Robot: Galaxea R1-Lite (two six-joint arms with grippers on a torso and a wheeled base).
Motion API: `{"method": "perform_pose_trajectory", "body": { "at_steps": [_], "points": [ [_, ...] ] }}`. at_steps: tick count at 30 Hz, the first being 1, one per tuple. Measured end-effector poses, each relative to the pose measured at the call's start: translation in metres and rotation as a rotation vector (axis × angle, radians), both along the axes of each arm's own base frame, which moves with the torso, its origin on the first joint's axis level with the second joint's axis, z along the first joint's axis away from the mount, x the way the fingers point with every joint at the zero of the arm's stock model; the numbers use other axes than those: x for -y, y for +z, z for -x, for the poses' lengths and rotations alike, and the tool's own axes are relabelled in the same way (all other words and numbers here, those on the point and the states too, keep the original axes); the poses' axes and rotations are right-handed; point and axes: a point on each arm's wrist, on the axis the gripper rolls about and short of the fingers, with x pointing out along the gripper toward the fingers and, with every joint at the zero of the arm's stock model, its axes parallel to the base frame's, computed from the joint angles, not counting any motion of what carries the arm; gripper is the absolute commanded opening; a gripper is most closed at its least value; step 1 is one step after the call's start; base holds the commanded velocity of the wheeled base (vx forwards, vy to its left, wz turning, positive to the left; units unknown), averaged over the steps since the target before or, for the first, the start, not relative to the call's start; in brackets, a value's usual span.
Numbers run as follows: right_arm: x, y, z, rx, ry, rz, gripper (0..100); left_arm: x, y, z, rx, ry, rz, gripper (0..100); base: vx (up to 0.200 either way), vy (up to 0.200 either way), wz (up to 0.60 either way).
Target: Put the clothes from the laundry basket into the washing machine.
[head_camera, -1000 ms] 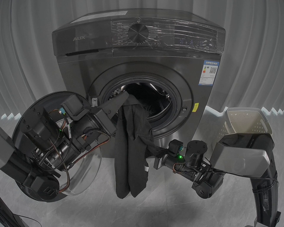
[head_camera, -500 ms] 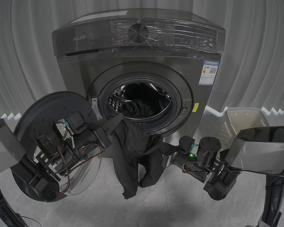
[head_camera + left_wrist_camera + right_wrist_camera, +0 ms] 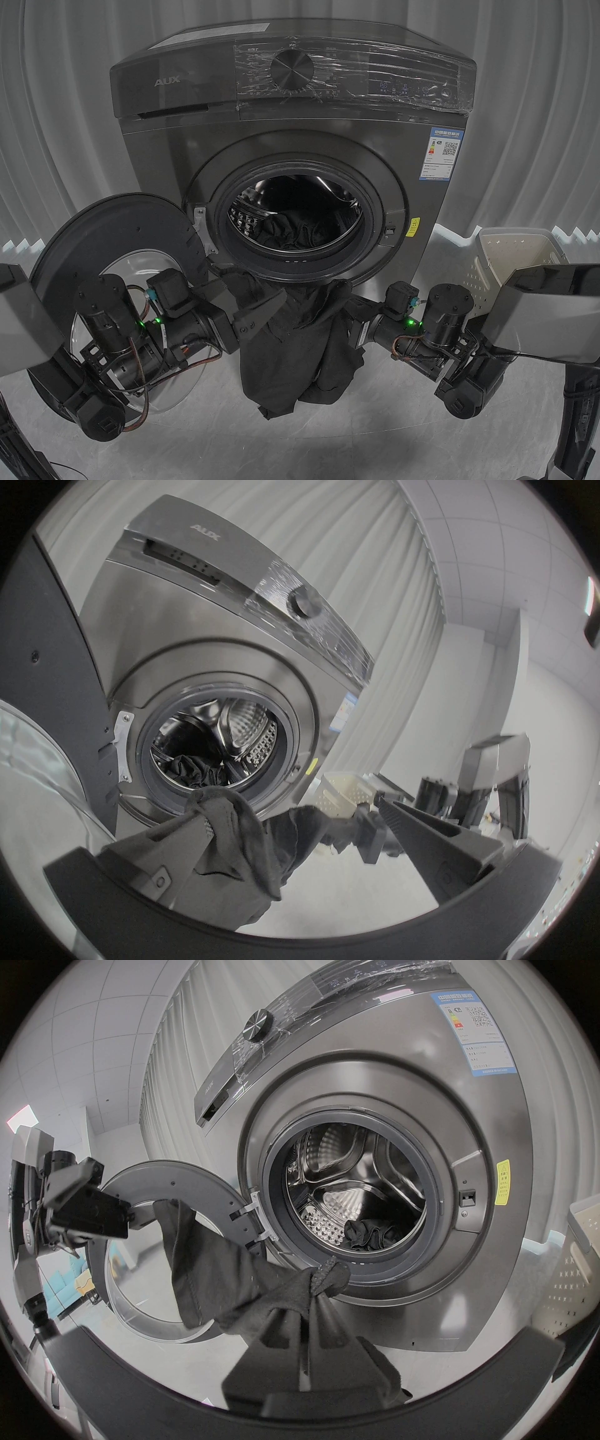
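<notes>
Floor below drum rim: garment on wide left gripper, in tight right gripper.

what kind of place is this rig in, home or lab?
Probably a staged test room, not a home: washing machine against floor-length curtains, laundry basket beside it, office-style panel ceiling.

A pale pleated curtain hangs across the back. The floor is grey marbled tile. White walls meet a panelled ceiling with a lit panel.
</notes>
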Motion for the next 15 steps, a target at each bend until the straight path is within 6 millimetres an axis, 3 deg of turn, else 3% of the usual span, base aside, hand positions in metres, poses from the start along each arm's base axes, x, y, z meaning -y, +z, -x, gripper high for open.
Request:
{"method": "perform_pose_trajectory", "body": {
  "at_steps": [4, 9, 15],
  "points": [
    [0.000, 0.000, -0.001, 0.002, -0.004, -0.002, 0, 0.004, -0.005, -0.001, 0.040, -0.009, -0.068, 100, 0.000, 0.000, 0.00],
    [0.009, -0.001, -0.006, -0.003, -0.039, 0.001, 0, 0.006, 0.001, -0.004, 0.036, -0.011, -0.016, 100, 0.000, 0.000, 0.00],
    [0.021, -0.002, -0.013, -0.007, -0.089, 0.004, 0, -0.001, -0.004, 0.005, -0.010, -0.005, -0.021, 100, 0.000, 0.000, 0.00]
  ]
}}
